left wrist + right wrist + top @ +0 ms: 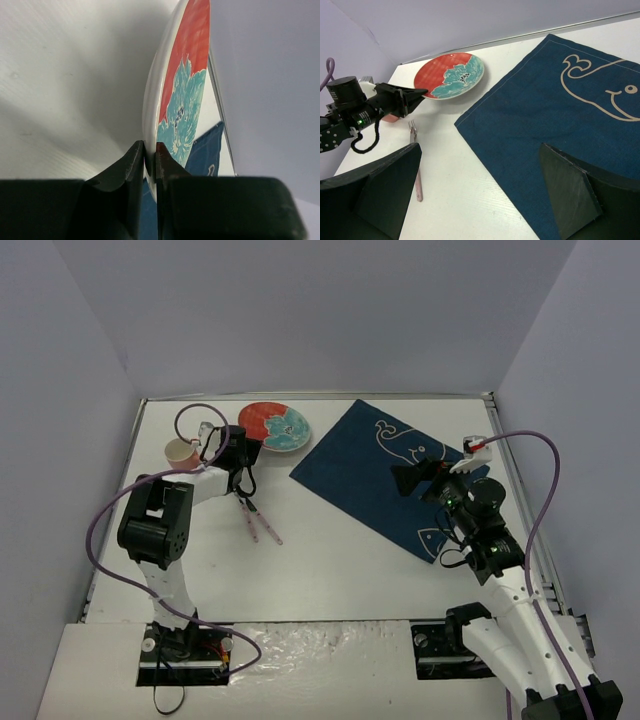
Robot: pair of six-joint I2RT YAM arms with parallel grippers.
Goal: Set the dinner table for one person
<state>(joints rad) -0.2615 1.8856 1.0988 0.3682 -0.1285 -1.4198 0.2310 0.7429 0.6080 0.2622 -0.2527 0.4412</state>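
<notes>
Two arms, only one working. The left gripper (236, 443) has its jaws closed on the near rim of the plate (275, 426), which is held up over the far left of the dinner table (330, 570), the white top under everything, close to the blue mat (350, 465). The right gripper (415, 475) hangs over the mat's right part with jaws spread wide, holding nothing.

Step, as I read it: getting the plate onto the mat. Next move needs a carry right on a thin edge pinch and a flat set-down.

Left wrist view shows fingers (134, 165) on both sides of the rim; top view can't resolve that. The plate is lifted. Right wrist view shows a fork (415, 165). Top view shows a cup (182, 452) and two pink utensils (255, 518).
</notes>
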